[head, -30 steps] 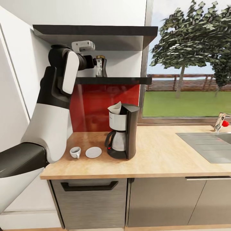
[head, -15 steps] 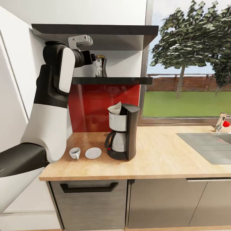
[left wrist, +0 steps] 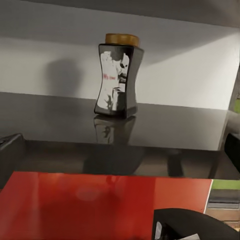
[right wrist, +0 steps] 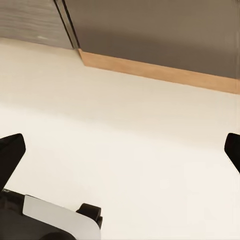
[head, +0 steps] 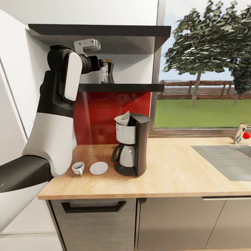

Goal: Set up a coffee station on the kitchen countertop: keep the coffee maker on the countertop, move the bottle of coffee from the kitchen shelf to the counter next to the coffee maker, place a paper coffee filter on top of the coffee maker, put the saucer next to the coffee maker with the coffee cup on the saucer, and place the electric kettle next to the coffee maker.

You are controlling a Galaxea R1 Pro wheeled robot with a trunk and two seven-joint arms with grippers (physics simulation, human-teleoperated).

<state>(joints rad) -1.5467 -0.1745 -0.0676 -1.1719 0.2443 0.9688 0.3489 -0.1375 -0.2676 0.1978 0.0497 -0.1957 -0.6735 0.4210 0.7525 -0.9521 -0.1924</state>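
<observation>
— Claw first: the left claw (head: 101, 66) is raised to shelf (head: 118, 87) height, near the bottle (head: 107, 71), apart from it. Its fingers sit wide at the wrist view's edges, nothing between them.

— And the right claw (right wrist: 120, 145)?

— Also spread, empty, pointed at the floor.

— Progress, biggest thing down?

— On the counter (head: 181, 174), the maker (head: 132, 144) stands with the filter (head: 123, 118) on top. That looks done. The saucer (head: 98, 168) lies beside it, but the cup (head: 78, 168) sits next to the saucer, not on it. Bottle remains on the shelf; kettle still to come.

— Arm pose?

— Left arm bent upward, forearm level toward the bottle.
</observation>
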